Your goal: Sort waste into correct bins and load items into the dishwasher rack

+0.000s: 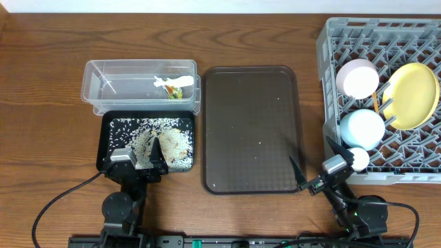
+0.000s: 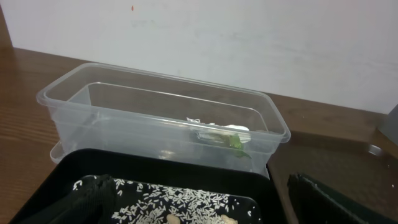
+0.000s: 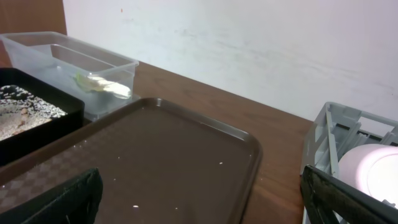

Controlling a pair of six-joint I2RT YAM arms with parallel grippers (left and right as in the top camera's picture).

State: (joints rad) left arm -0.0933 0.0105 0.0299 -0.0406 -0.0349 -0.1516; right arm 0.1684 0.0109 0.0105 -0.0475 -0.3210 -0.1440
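Wrapper (image 1: 173, 87) in clear tub (image 1: 96, 74) left of brown tray (image 1: 249, 131), rice (image 1: 146, 127) in black tray (image 1: 105, 136) also left, pink bowl (image 1: 357, 77), blue bowl (image 1: 362, 129), yellow plate (image 1: 413, 93) in rack (image 1: 332, 40) to its right, left gripper (image 1: 145, 160) and right gripper (image 1: 315, 162) jaws apart, empty.

rack (image 1: 386, 24) cut by right edge; chopsticks (image 1: 375, 103) mostly hidden

I get bright, even top light; shadows soft. Wrist views softer (white wall (image 2: 249, 37) slightly washed out). Small glints on clear tub (image 2: 124, 110) rim, dull sheen on brown tray (image 3: 161, 155).
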